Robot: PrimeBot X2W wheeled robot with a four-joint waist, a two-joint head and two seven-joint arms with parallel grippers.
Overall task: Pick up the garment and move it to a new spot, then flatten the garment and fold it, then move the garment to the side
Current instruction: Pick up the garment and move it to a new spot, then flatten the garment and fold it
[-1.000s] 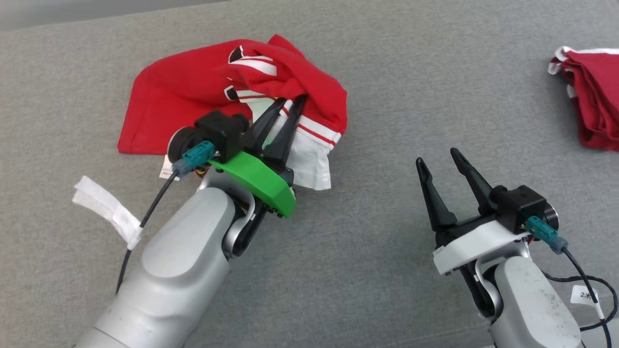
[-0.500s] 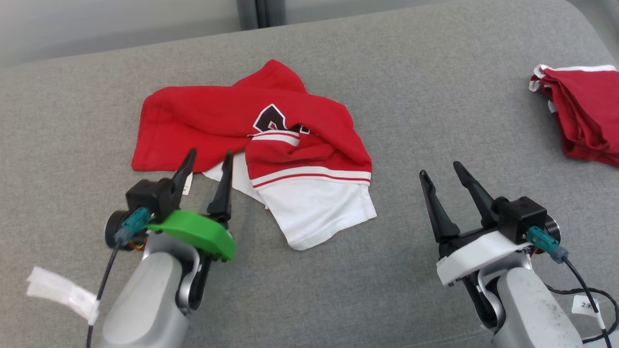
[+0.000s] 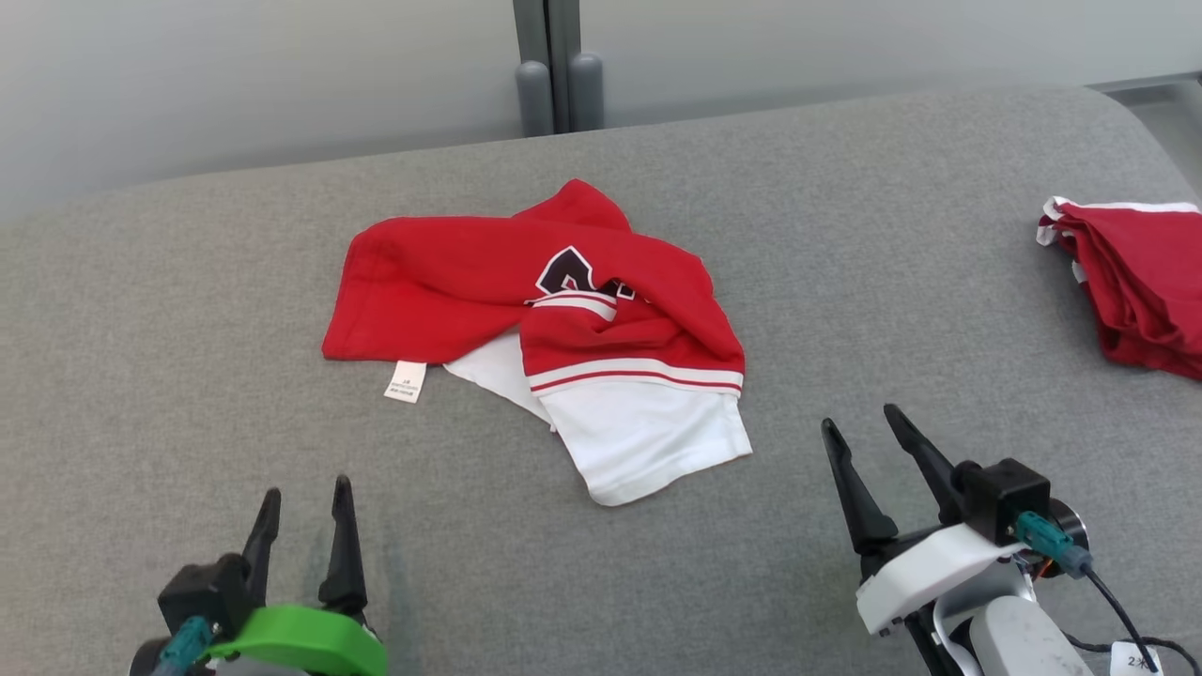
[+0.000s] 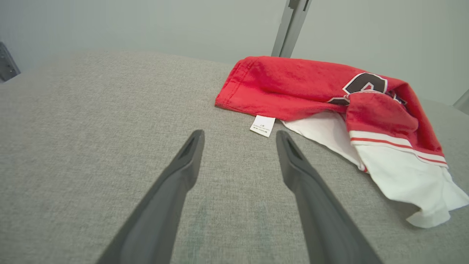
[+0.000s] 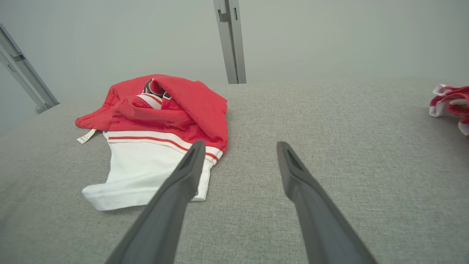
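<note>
The grey cushion (image 3: 188,310) is carrying the crumpled red-and-white garment (image 3: 451,272) at its middle, well apart from both claws. I'd say flattening is coming up, and that is calling for each claw to catch a hem and spread it. The left gripper (image 3: 305,493) and right gripper (image 3: 859,418) are hovering at the near edge, fingers spread and holding nothing. The white label (image 3: 406,381) is poking out toward the left one.

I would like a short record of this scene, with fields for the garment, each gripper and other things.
garment: red and white shirt, crumpled, on the grey fabric surface
care label: white, at its near edge
left gripper: open, empty, apart from the shirt
right gripper: open, empty
other: folded red garments, far right
</note>
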